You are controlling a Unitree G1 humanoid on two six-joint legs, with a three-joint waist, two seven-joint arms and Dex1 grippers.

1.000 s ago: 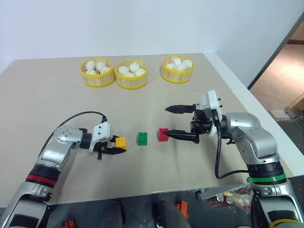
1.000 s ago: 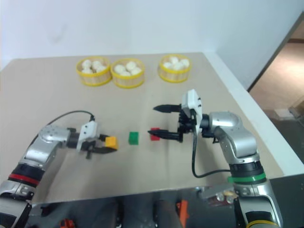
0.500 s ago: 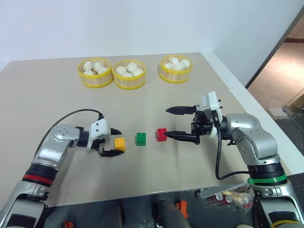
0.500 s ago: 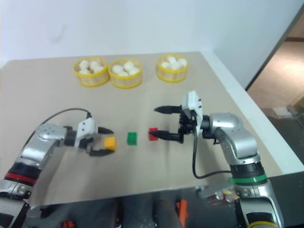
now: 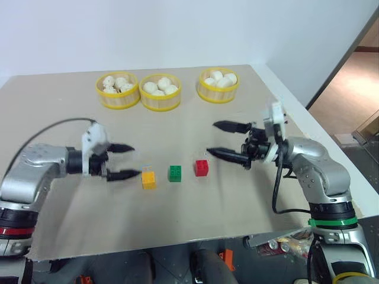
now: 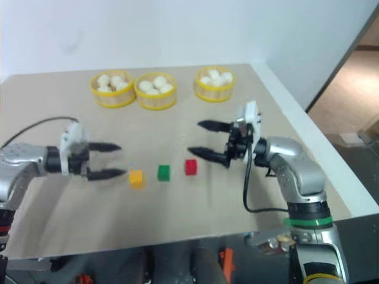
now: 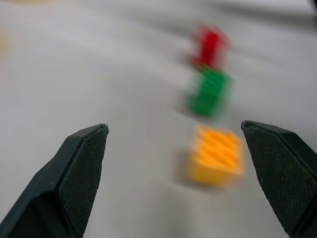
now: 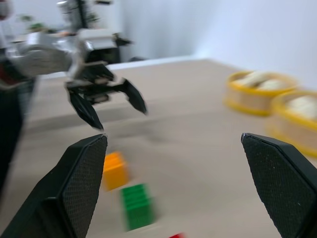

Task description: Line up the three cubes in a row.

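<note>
- Centre frame, my three cubes sit in a row on the matte tan worktop: orange-yellow cube, green cube, red cube.
- Studded hard plastic looks light and rigid; I would pinch the flat sides.
- My left gripper and right gripper hover wide and empty.

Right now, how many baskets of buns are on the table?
3, all along the far side of the table: left basket, middle basket touching it, right basket a little apart. None looks hidden.
</note>
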